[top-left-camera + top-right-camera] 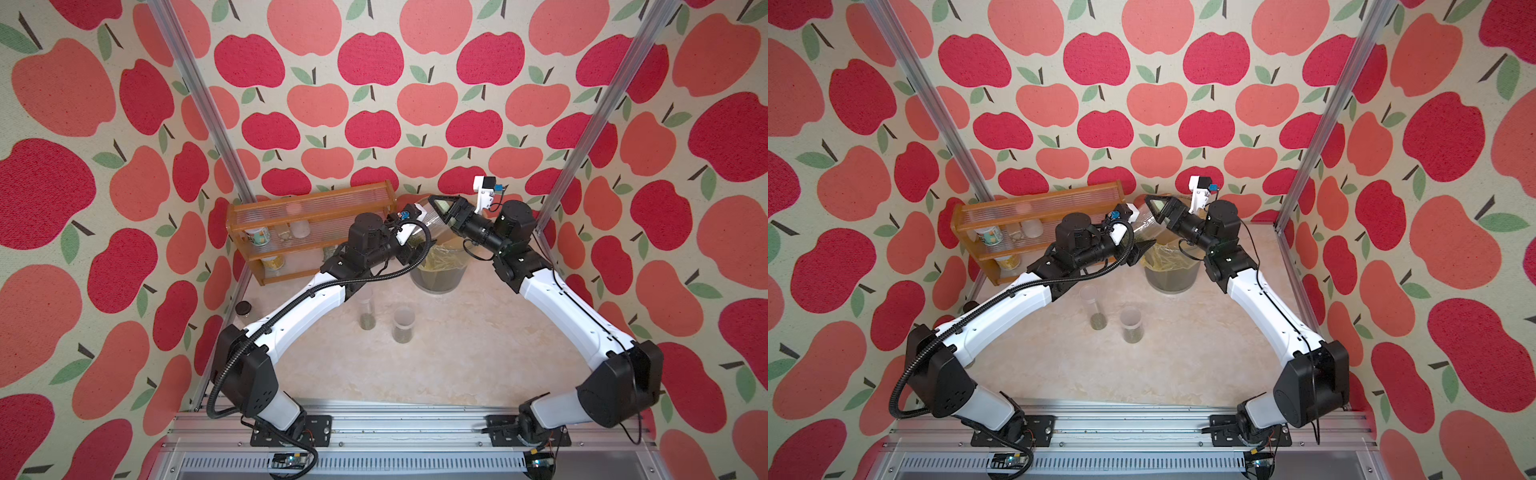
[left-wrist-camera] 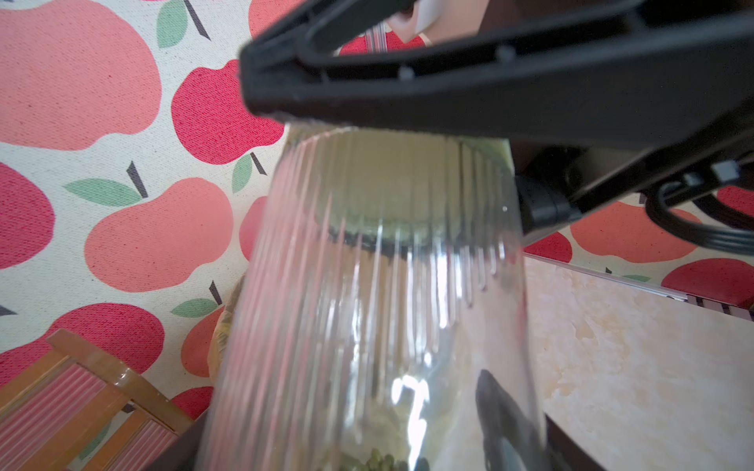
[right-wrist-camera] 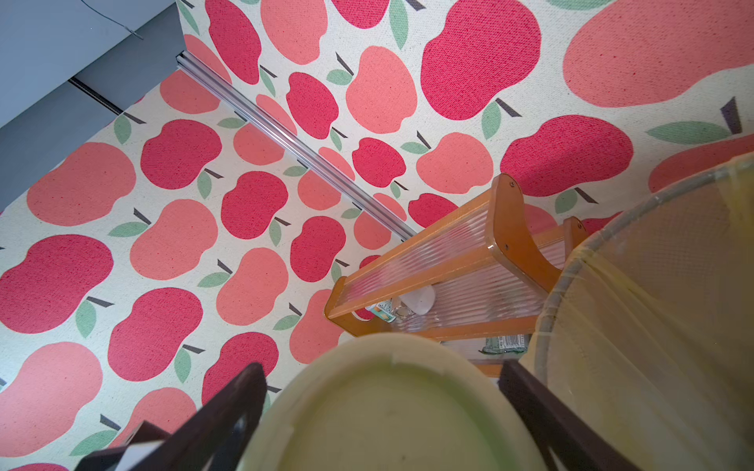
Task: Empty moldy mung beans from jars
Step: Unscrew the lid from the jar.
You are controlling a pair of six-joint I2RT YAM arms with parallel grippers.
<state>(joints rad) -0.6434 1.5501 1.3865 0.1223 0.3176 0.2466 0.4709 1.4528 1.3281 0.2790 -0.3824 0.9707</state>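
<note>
1. Left tool (image 1: pixel 1142 244): clamped around the ribbed jar (image 2: pixel 367 306), held tilted above the bin (image 1: pixel 436 282).
2. Right tool (image 3: pixel 385 412): jaws wide, gripping the pale green lid (image 3: pixel 367 359) at that jar's mouth.
3. Mung beans (image 2: pixel 379 463): small heap inside the held jar, at the left tool's end.
4. Tall jar (image 1: pixel 366 309), short jar (image 1: pixel 403 324): upright on the counter (image 1: pixel 478 353), below both tools, nearer the robot's base.

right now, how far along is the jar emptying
Done: nothing visibly emptied yet. In hand: left gripper holds the ribbed jar by the lined bin, right gripper clamped on its pale green lid, still on; mung beans inside. Left: open and tip it, then the tall narrow jar and shorter frosted-lid jar, both with beans.
</note>
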